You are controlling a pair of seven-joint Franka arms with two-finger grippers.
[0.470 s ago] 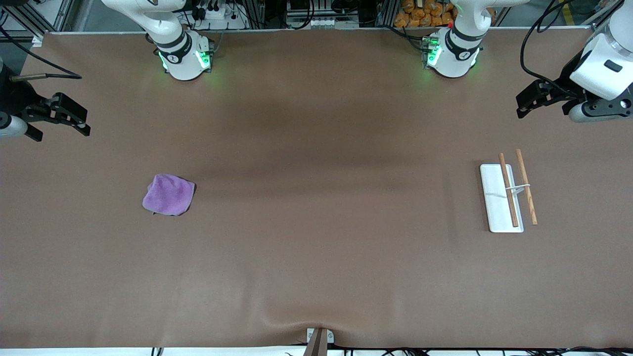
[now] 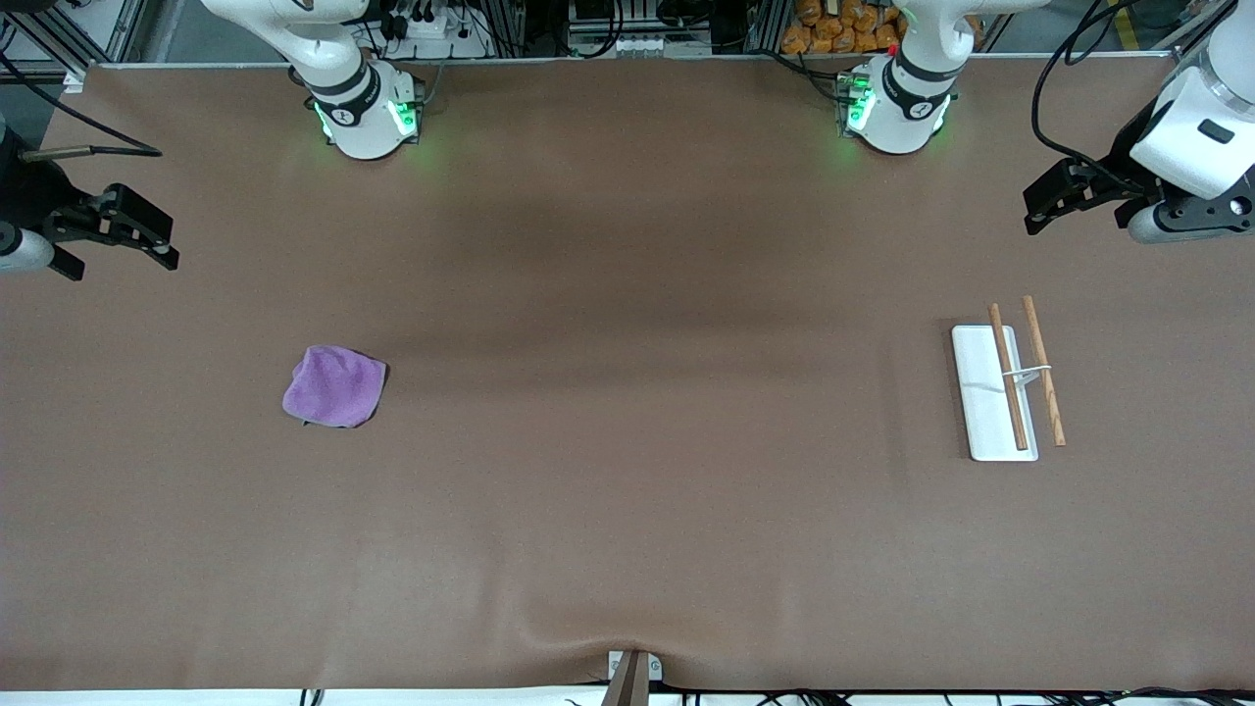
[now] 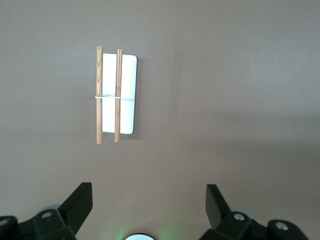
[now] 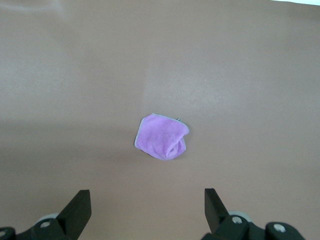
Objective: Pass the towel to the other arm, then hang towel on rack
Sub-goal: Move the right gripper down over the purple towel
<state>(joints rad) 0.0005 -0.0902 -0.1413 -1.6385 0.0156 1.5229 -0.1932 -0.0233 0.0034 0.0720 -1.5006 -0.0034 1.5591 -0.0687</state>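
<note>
The purple towel (image 2: pixel 334 386) lies crumpled in a loose heap on the table (image 2: pixel 627 510), toward the right arm's end and about midway between the edge where the bases stand and the edge nearest the front camera. It looks soft, light and limp, so it will likely sag and drape once lifted. A pinch on a raised fold near the top of the heap should catch more cloth than a flat edge would, and taking it near one border would leave a free tail for the other arm to grasp.

The right gripper (image 2: pixel 123 235) hangs above the table's edge at its own end, well apart from the towel, with its fingers spread wide and nothing between them; its wrist view looks down on the towel.

The rack (image 2: pixel 1008 384), a white base plate carrying two thin wooden rods, stands toward the left arm's end. The left gripper (image 2: pixel 1054 201) hovers near the corner at that end, fingers also apart and empty, and appears to wait.
</note>
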